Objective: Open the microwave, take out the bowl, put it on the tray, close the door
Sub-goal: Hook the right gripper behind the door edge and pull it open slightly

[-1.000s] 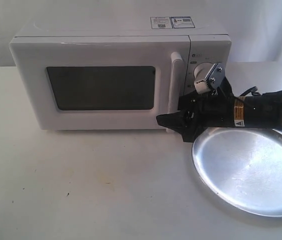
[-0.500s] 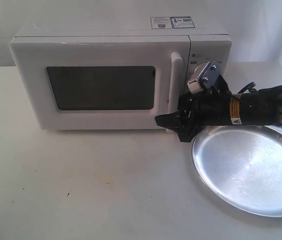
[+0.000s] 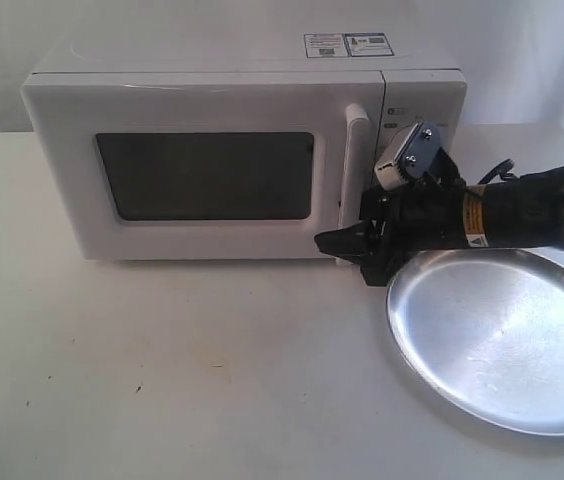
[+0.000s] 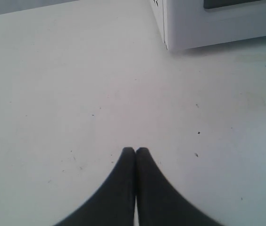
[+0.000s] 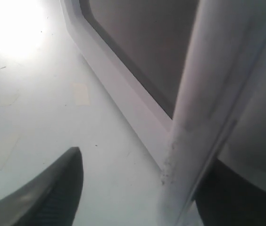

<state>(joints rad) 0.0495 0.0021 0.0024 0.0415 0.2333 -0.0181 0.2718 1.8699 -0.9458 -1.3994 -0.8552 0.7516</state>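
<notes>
— Fingers (image 5: 53, 188) on the right gripper (image 3: 347, 245) are sitting apart, straddling the bottom of the handle (image 3: 358, 160), one on each side. They're not pinching it yet, from what I'm seeing. The left gripper (image 4: 135, 153) is hanging over the table (image 3: 162, 380) with its fingers pressed together, holding nothing. So we're looking at step one, the opening?

— Yep, I'm reading it the same. The door (image 3: 62, 180) is sitting shut on the microwave (image 3: 212, 55), so the bowl is presumably hiding inside. I'm not making it out through the dark window. The tray (image 3: 502, 340) is waiting just right of the microwave, under that arm. I'm guessing the next move is calling for a hook or squeeze on the handle, then an outward pull swinging the door on its far edge.
</notes>
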